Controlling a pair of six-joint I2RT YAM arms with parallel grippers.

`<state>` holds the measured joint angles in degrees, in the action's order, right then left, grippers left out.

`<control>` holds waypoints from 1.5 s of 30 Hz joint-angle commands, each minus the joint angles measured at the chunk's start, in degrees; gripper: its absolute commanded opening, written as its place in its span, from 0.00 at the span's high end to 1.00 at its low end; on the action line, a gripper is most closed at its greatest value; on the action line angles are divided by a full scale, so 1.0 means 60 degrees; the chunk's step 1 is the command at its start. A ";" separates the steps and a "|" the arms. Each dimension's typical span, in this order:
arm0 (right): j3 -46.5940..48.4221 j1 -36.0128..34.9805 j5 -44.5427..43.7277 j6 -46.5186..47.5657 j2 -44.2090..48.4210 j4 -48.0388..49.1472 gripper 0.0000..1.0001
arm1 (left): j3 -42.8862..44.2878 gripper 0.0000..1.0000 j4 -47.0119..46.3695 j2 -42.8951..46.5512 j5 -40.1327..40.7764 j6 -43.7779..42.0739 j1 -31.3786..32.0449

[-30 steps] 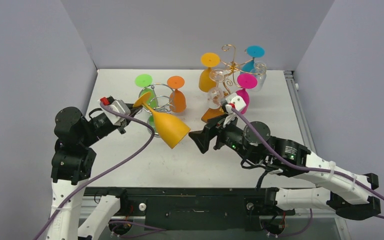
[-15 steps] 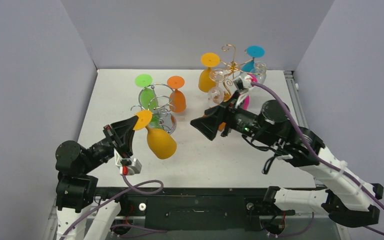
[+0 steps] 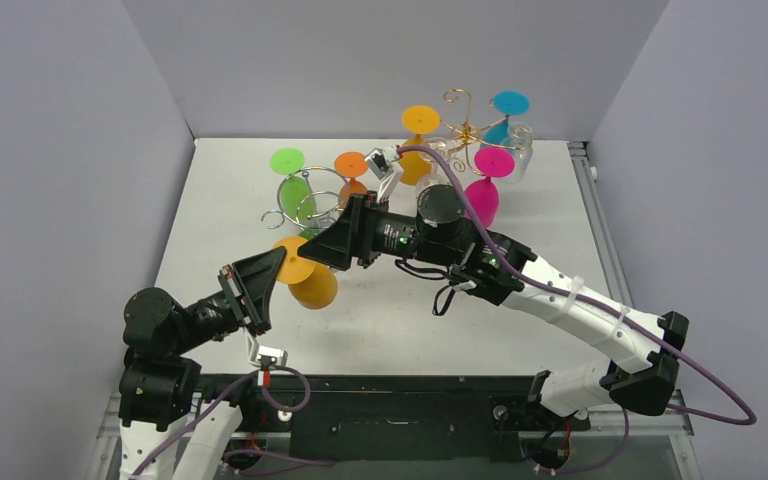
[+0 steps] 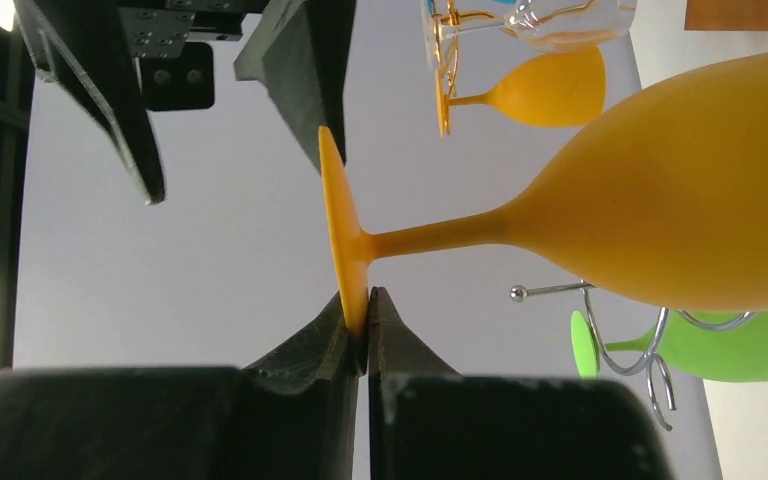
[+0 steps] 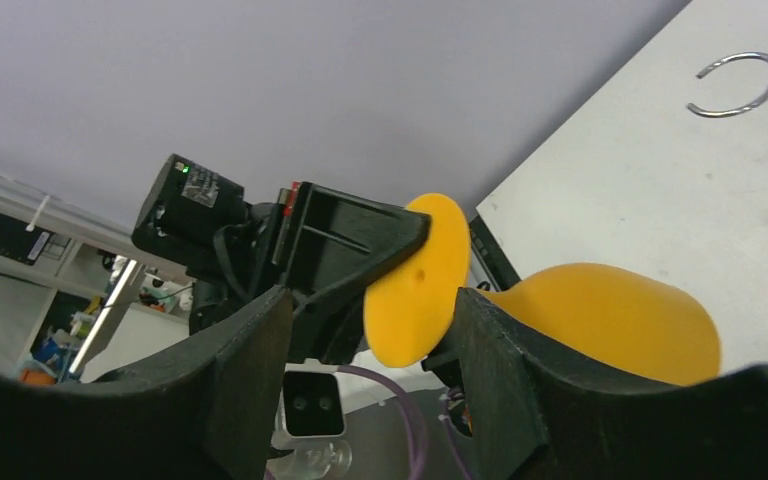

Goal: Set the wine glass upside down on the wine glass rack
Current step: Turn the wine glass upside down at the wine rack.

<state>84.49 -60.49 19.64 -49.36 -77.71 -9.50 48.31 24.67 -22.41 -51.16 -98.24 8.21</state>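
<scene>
From above, the left gripper [image 3: 270,272] is clamped shut on the rim of the foot of an orange wine glass [image 3: 312,288], which hangs in the air over the near part of the white table [image 3: 220,200], stem roughly upright and bowl pointing down. The right gripper [image 3: 310,248] has reached across to that same foot with its jaws apart. Just behind them stands the silver wire rack [image 3: 312,205] with a green glass [image 3: 294,190] and a darker orange glass [image 3: 352,166] on it; farther back on the right is the gold rack [image 3: 465,125], carrying a yellow-orange glass [image 3: 418,135], a blue glass [image 3: 508,105], a pink glass [image 3: 488,185] and a clear glass [image 3: 520,140]. In the left wrist view the left gripper [image 4: 363,305] has both pads pressed flat on the thin edge of the foot, the wine glass [image 4: 660,220] appearing sideways with its bowl off to the right, and the right gripper [image 4: 230,80] hanging above the foot's other edge, one dark finger either side and neither touching. In the right wrist view the right gripper [image 5: 372,300] stands open with the foot of the wine glass [image 5: 415,285] between its fingers and a gap on the left side; the left gripper [image 5: 350,240] pinches the far edge of the disc. A small sticker beside a green light on that arm is too small to read
</scene>
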 commanded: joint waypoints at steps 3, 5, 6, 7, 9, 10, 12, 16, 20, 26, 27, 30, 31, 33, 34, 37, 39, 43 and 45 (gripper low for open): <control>0.0205 -0.0134 0.0356 -0.0631 -0.0347 0.1093 0.51 | -0.0025 1.00 -0.0114 -0.0047 -0.0213 -0.0650 0.0012; 0.0176 -0.0142 0.0337 -0.0589 -0.0405 0.0946 0.54 | -0.0029 1.00 -0.0214 -0.0049 -0.0155 -0.0596 0.0017; 0.0172 -0.0132 0.0320 -0.0565 -0.0420 0.0862 0.55 | -0.0038 1.00 -0.0308 -0.0037 -0.0136 -0.0507 0.0017; 0.0104 -0.0129 0.0304 -0.0549 -0.0420 0.0821 0.56 | -0.0060 1.00 -0.0393 -0.0023 -0.0119 -0.0426 0.0021; 0.0003 -0.0114 0.0277 -0.0589 -0.0396 0.0901 0.59 | -0.0114 1.00 -0.0511 0.0006 -0.0112 -0.0379 0.0016; 0.0008 -0.0110 0.0270 -0.0585 -0.0411 0.0870 0.60 | -0.0157 1.00 -0.0596 0.0014 -0.0105 -0.0361 0.0017; -0.0043 -0.0109 0.0286 -0.0667 -0.0422 0.0969 0.66 | -0.0225 1.00 -0.0705 0.0029 -0.0093 -0.0334 0.0020; -0.0239 -0.0053 0.0450 -0.1047 -0.0465 0.1455 0.98 | -0.0245 0.95 -0.0844 -0.0050 -0.0012 -0.0178 0.0016; -0.0555 0.0209 0.0353 -0.1377 -0.0346 0.1826 1.00 | -0.0212 0.52 -0.1009 -0.0164 0.0341 0.0505 0.0010; -0.1396 0.0775 0.0107 -0.1854 0.0087 0.2200 1.00 | 0.0248 0.04 -0.0573 -0.0368 0.1179 0.2410 0.0008; -0.1517 0.0849 0.0046 -0.1940 0.0167 0.2215 1.00 | 0.0296 0.03 -0.0521 -0.0395 0.1305 0.2768 0.0011; -0.1993 0.1043 -0.0224 -0.2083 0.0406 0.2200 1.00 | 0.0422 0.04 -0.0372 -0.0446 0.1651 0.3853 0.0000; -0.2150 0.1118 -0.0303 -0.2136 0.0474 0.2187 1.00 | 0.0465 0.04 -0.0223 -0.0495 0.1747 0.4149 0.0015; -0.2436 0.1301 -0.0462 -0.2232 0.0616 0.2227 1.00 | 0.0613 0.04 -0.0184 -0.0632 0.1992 0.5239 0.0009; -0.2575 0.1402 -0.0517 -0.2276 0.0667 0.2262 1.00 | 0.0776 0.04 -0.0172 -0.0776 0.2167 0.5964 0.0013; -0.2889 0.1721 -0.0616 -0.2410 0.0772 0.2421 1.00 | 0.1513 0.04 0.0072 -0.1466 0.2765 0.7808 0.0009; -0.3088 0.1923 -0.0703 -0.2489 0.0802 0.2552 1.00 | 0.1888 0.04 -0.0061 -0.1900 0.3303 0.9306 0.0009; -0.3340 0.2233 -0.0813 -0.2616 0.0769 0.2774 1.00 | 0.2557 0.04 -0.0143 -0.2690 0.3973 1.1679 -0.0002; -0.3529 0.2395 -0.0841 -0.2745 0.0751 0.2983 1.00 | 0.2826 0.04 -0.0159 -0.3008 0.4291 1.2926 -0.0013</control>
<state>64.62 -47.59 16.23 -64.05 -75.09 2.55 61.14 24.27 -37.34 -31.42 -40.77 8.21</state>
